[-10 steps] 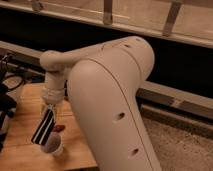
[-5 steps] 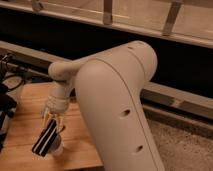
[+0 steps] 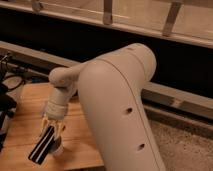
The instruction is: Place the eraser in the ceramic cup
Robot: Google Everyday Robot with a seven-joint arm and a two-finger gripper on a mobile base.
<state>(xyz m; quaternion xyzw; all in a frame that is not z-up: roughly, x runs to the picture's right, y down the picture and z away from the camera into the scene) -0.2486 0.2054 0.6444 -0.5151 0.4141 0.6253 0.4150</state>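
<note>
My gripper (image 3: 53,129) hangs from the arm's wrist over the wooden table (image 3: 27,107), its yellowish fingers (image 3: 46,123) pointing down. It is shut on the upper end of the eraser (image 3: 42,146), a flat black block with white lengthwise stripes. The eraser slants down and to the left. The ceramic cup (image 3: 58,148) is a small whitish cup on the table just right of the eraser's lower half. Only part of the cup shows beside the eraser. The eraser's lower end lies to the left of the cup, outside it.
My large pale arm (image 3: 117,110) fills the middle and right of the view. Dark cables and equipment (image 3: 7,82) sit at the table's left edge. A dark ledge and rail (image 3: 165,95) run behind, with speckled floor (image 3: 185,147) at the right.
The gripper and the eraser have moved lower and a little left, closer to the table, and the eraser now hangs beside the cup. The cup has stayed in place.
</note>
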